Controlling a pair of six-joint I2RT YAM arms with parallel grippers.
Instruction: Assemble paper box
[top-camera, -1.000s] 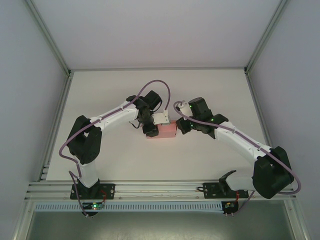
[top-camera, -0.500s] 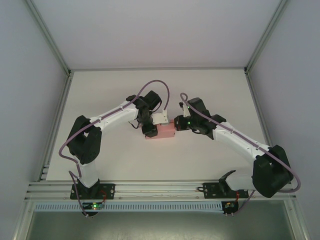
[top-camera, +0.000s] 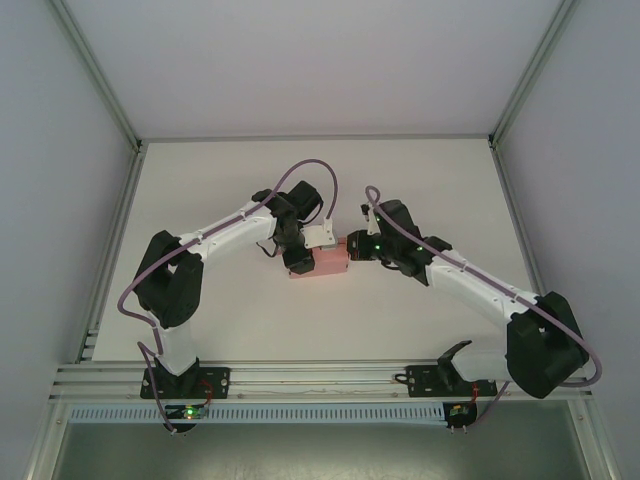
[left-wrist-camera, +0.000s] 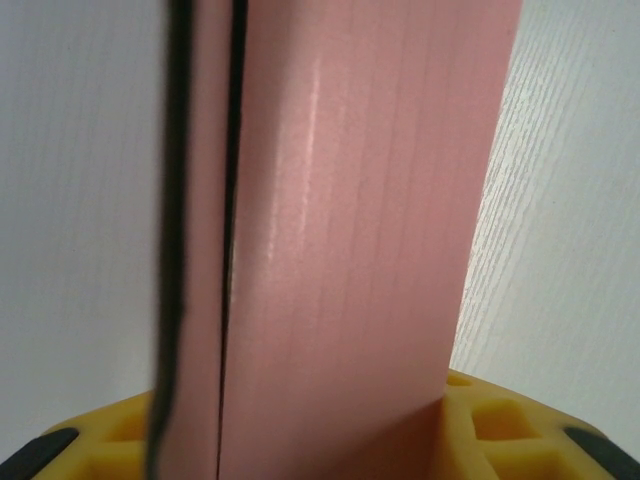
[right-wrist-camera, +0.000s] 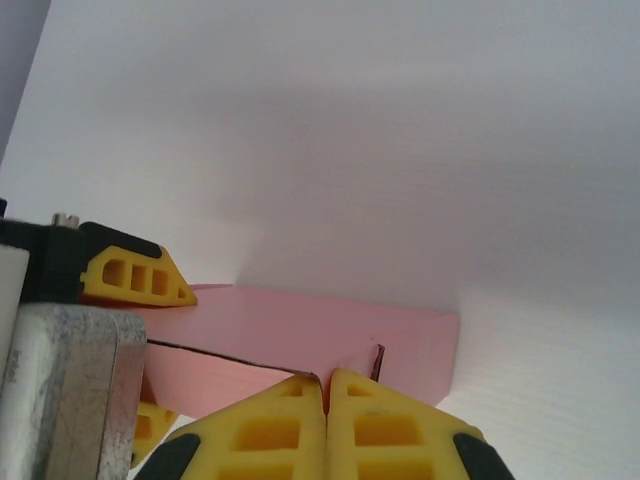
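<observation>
- Left gripper (top-camera: 299, 263), black two-finger unit on the white arm: sits at the 9 o'clock end of the small rectangular pink card box (top-camera: 326, 264) in the top view. The jaws are clamped on that end of the box. In the left wrist view its yellow finger pads (left-wrist-camera: 490, 425) flank the pink panel on either side.
- Pink card box: folded, held up above the white table (top-camera: 230, 330) about mid-table, between the two grippers. The left wrist view shows a dark seam running up its left side, with a thin card layer beside the main panel.
- Right gripper (right-wrist-camera: 325, 390): at roughly 2 o'clock of the box in the top view. Its yellow pads are pressed together with nothing between them, and the tips are right at the box's near edge, beside a small slit in the card.
</observation>
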